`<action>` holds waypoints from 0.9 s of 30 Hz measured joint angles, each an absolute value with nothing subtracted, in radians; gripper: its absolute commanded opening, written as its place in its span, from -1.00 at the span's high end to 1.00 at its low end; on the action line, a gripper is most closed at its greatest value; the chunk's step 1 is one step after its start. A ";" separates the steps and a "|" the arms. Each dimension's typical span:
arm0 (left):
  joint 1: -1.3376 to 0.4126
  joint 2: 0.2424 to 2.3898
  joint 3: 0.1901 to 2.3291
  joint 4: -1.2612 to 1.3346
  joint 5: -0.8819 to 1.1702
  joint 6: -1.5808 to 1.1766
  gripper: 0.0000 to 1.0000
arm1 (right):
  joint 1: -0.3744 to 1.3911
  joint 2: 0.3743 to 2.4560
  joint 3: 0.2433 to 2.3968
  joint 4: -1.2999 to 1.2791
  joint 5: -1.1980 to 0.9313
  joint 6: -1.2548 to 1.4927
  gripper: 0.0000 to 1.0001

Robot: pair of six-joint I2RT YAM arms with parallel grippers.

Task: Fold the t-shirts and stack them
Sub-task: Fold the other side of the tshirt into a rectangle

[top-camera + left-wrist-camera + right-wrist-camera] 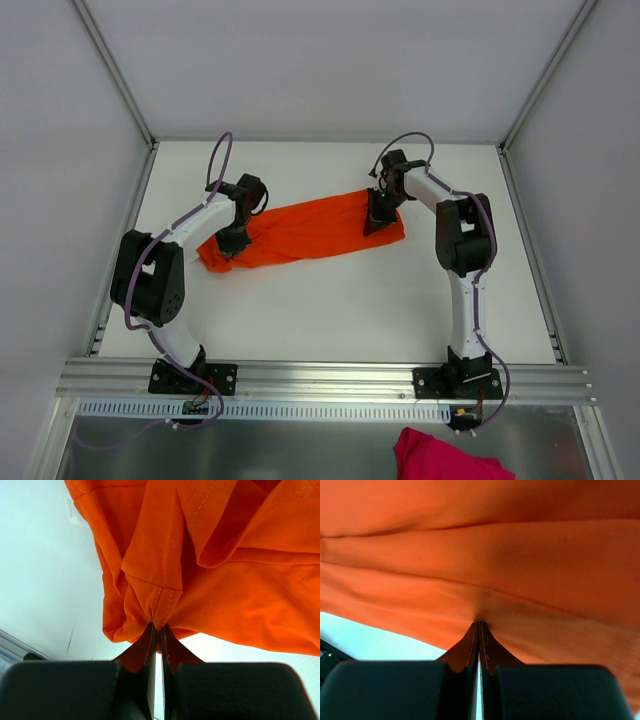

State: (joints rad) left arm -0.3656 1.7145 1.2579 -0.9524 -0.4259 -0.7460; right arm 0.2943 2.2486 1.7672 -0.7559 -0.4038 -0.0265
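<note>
The orange t-shirt (300,230) is stretched in a long bunched band across the white table between my two grippers. My left gripper (232,243) is shut on the t-shirt's left end; in the left wrist view its tips (158,628) pinch a stitched hem of the orange fabric (225,580). My right gripper (380,215) is shut on the right end; in the right wrist view its tips (479,624) pinch the orange cloth (485,555), which fills that view. The neck label does not show.
A pink cloth (445,458) lies off the table at the bottom edge, below the metal rail (320,378). Grey walls enclose the white table (330,310) on the left, far and right sides.
</note>
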 measured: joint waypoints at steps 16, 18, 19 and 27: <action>-0.366 1.702 1.259 -0.991 -0.397 -0.743 1.00 | 0.313 2.224 1.723 -0.748 -0.337 -0.022 0.98; -0.366 1.683 1.246 -1.001 -0.398 -0.743 1.00 | 0.317 2.218 1.723 -0.757 -0.306 -0.028 0.98; -0.366 1.672 1.238 -1.007 -0.398 -0.743 1.00 | 0.319 2.217 1.723 -0.762 -0.290 -0.030 0.98; -0.366 1.629 1.182 -1.086 -0.404 -0.749 0.94 | 0.323 2.210 1.724 -0.795 -0.244 -0.038 0.98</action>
State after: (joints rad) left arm -0.3656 1.6287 1.1816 -1.0863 -0.4038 -0.7486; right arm 0.3225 2.2101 1.7241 -0.7948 -0.2440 -0.0376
